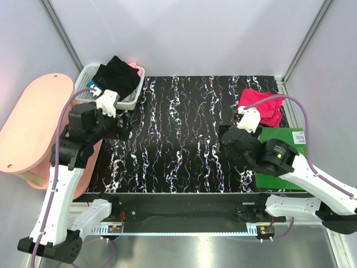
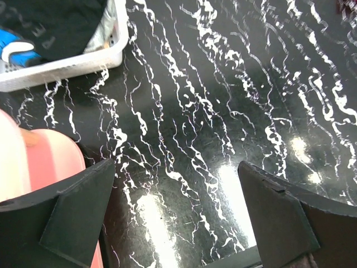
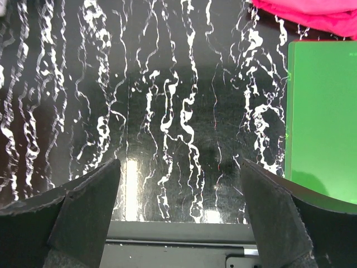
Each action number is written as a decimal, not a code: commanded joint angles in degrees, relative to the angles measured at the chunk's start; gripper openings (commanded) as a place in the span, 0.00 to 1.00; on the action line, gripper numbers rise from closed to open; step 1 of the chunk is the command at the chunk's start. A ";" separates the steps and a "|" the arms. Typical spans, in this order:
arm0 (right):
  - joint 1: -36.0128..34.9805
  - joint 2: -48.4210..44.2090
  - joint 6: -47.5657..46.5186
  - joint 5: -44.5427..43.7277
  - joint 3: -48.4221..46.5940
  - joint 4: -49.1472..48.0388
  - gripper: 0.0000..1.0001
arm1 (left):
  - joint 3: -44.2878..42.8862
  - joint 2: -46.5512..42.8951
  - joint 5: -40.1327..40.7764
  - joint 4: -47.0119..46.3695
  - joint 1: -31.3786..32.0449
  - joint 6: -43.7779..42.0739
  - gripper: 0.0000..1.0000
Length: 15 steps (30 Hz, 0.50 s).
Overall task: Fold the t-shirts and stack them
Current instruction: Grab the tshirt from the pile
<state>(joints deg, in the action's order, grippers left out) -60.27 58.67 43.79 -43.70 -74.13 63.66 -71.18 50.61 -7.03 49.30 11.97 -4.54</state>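
The black t-shirt lies heaped in the white lattice basket at the far left; in the left wrist view it shows a bit of blue-white print. The crimson-pink t-shirt lies crumpled on the table at the far right, and its edge shows in the right wrist view. My left gripper is open and empty, high over the table just in front of the basket. My right gripper is open and empty over the table, in front of the pink shirt.
A flat green board lies at the table's right edge, beside my right arm. A pink oval side table stands left of the marbled black table. A bit of pink cloth shows at the basket's back.
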 commanded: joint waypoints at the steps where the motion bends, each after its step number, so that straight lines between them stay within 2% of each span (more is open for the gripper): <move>1: -0.11 2.67 0.60 2.04 1.35 -2.31 0.93 | 1.22 6.24 2.53 -6.48 0.16 -1.44 0.99; 3: -0.11 2.94 0.33 2.22 1.97 -2.92 0.92 | -1.06 12.71 4.55 -10.08 0.16 -2.41 0.99; 5: -0.11 3.11 0.16 2.39 2.93 -3.45 0.92 | -6.48 18.53 10.68 -12.02 -0.01 -3.02 0.99; 6: -0.11 3.03 0.15 2.74 3.28 -4.06 0.92 | -9.22 24.74 12.81 -13.42 -0.54 -3.02 0.99; 8: -0.11 2.76 0.24 3.18 4.60 -4.86 0.91 | -17.62 30.92 12.74 -14.05 -3.94 -1.46 0.99; 9: -0.11 2.76 0.16 3.79 5.04 -5.47 0.91 | -20.55 37.04 12.04 -14.14 -5.19 -0.66 0.99; 13: -0.11 1.45 0.24 4.85 7.76 -7.40 0.90 | -33.74 51.23 13.61 -13.97 -8.45 1.98 0.98; 14: -0.11 1.27 0.33 5.12 8.29 -7.84 0.90 | -39.51 54.04 13.79 -13.10 -9.76 2.42 0.98; 15: -0.02 1.01 0.33 5.64 8.82 -8.63 0.89 | -42.70 59.72 13.88 -12.30 -10.47 2.77 0.98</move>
<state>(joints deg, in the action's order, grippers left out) -60.27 61.80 43.77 -39.53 -66.85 58.94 -102.02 100.79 3.33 38.70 4.36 -4.23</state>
